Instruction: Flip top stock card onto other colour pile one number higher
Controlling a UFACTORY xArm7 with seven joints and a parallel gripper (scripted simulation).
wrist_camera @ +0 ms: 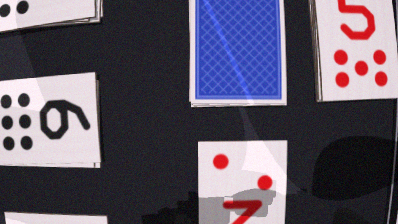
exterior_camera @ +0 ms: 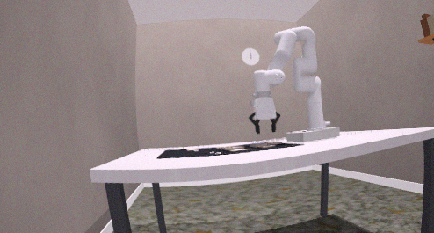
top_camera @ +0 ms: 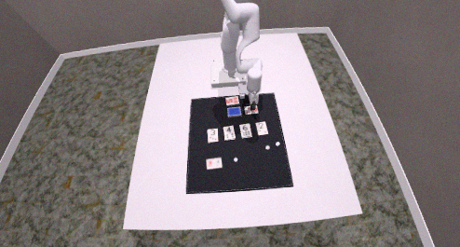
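Cards read black 6 (wrist_camera: 50, 120), red 5 (wrist_camera: 356, 47) and red 2 (wrist_camera: 242, 182).

The arm (exterior_camera: 303, 63) is being held folded at the elbow, with the wrist directed straight downward. The gripper (exterior_camera: 264, 126) is being held open and empty, its fingers (exterior_camera: 256, 126) spread apart.

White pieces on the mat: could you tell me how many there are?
3 white pieces: two side by side below the 2 card, one right of the lone red card; others may be hidden.
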